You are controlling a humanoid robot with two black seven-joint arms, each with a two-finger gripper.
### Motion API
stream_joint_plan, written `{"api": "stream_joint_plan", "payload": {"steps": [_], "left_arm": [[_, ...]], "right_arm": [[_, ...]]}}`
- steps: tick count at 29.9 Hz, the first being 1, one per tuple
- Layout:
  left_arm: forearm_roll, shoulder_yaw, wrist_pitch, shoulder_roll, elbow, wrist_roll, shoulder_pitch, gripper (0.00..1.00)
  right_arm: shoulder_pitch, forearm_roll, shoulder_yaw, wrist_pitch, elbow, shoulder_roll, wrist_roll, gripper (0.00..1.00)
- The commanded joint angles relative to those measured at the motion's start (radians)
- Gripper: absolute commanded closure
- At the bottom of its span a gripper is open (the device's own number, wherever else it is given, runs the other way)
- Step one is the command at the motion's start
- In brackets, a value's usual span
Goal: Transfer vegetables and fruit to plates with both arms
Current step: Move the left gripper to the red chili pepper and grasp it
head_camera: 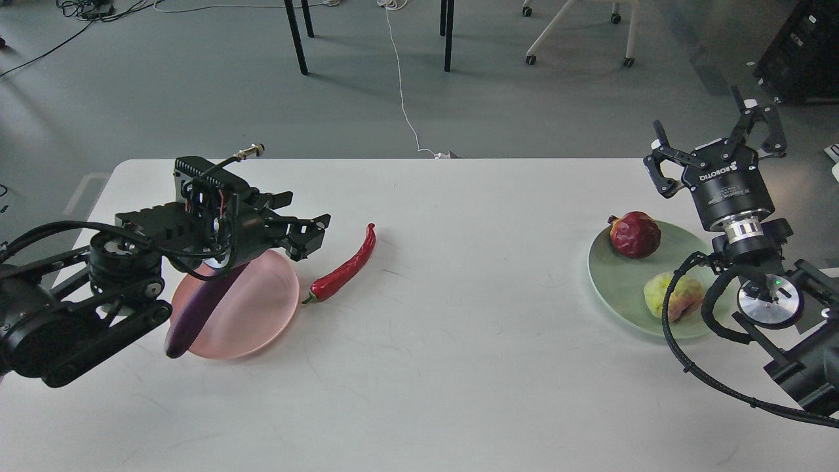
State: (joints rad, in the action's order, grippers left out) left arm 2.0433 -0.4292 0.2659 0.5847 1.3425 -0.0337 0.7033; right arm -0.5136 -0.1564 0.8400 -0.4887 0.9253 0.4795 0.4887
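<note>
The purple eggplant [200,307] lies on the pale pink plate [259,308], its lower end over the plate's left rim and its upper part hidden behind my left arm. My left gripper [303,231] is open and empty above the plate's far edge, just left of the red chili pepper [344,266], which lies on the table right of the pink plate. The dark red pomegranate [634,234] and the yellow-green fruit [672,296] sit on the mint green plate [619,282]. My right gripper [718,141] is open and empty, raised beyond that plate.
The white table [459,367] spans the view. Black cables [695,367] loop from my right arm over the table's right side. Beyond the far edge are grey floor, table legs and a chair base.
</note>
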Motion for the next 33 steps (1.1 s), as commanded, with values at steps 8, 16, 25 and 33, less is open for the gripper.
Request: {"api": "stream_joint_plan", "payload": {"steps": [8, 16, 25, 33], "left_arm": [[0.023, 0.086, -0.002, -0.112, -0.112, -0.006, -0.001, 0.35], [0.024, 0.151, -0.004, -0.152, -0.178, -0.005, 0.002, 0.54], [0.064, 0.152, -0.005, -0.175, -0.209, -0.009, 0.004, 0.8], [0.049, 0.136, -0.004, -0.152, -0.116, -0.002, 0.033, 0.91]], "right_arm": [[0.003, 0.0, -0.001, 0.0, -0.002, -0.001, 0.0, 0.01], [0.003, 0.0, 0.002, 0.0, -0.005, -0.007, 0.0, 0.01], [0.004, 0.0, 0.004, 0.0, -0.002, -0.009, 0.0, 0.01], [0.006, 0.0, 0.005, 0.0, -0.002, -0.01, 0.0, 0.01]]}}
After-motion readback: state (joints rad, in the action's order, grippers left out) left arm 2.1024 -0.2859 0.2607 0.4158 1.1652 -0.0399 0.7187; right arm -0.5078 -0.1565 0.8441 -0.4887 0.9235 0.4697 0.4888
